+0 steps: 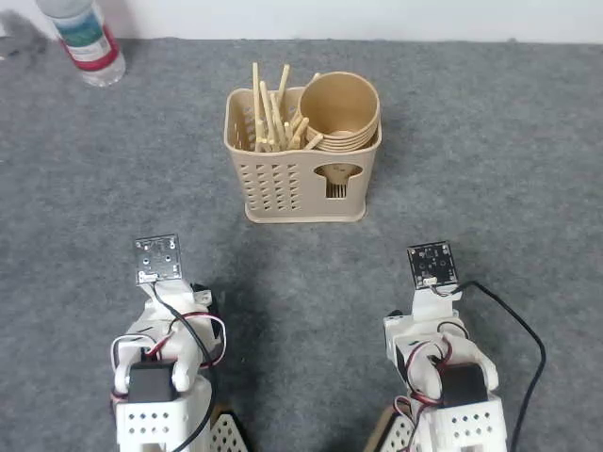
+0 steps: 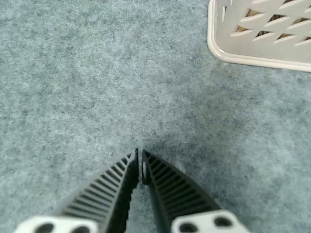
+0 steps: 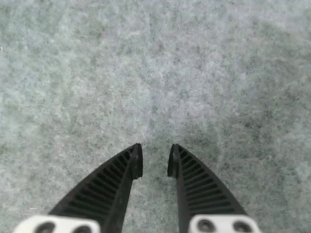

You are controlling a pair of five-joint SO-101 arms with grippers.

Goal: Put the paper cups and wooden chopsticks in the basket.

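Note:
The beige slotted basket [image 1: 301, 188] stands at the middle back of the grey mat. A stack of brown paper cups [image 1: 339, 108] sits in its right half, and several wooden chopsticks [image 1: 271, 113] stand upright in its left half. Both arms are drawn back at the near edge, well short of the basket. My left gripper [image 2: 141, 158] is shut with its tips touching and nothing between them; a corner of the basket [image 2: 257, 39] lies ahead of it. My right gripper [image 3: 155, 160] hangs over bare mat, open by a narrow gap and holding nothing.
A clear plastic bottle [image 1: 87, 38] with a red and white label stands at the back left corner. Grey mat [image 1: 490, 188] stretches between the arms and the basket and to both sides of it.

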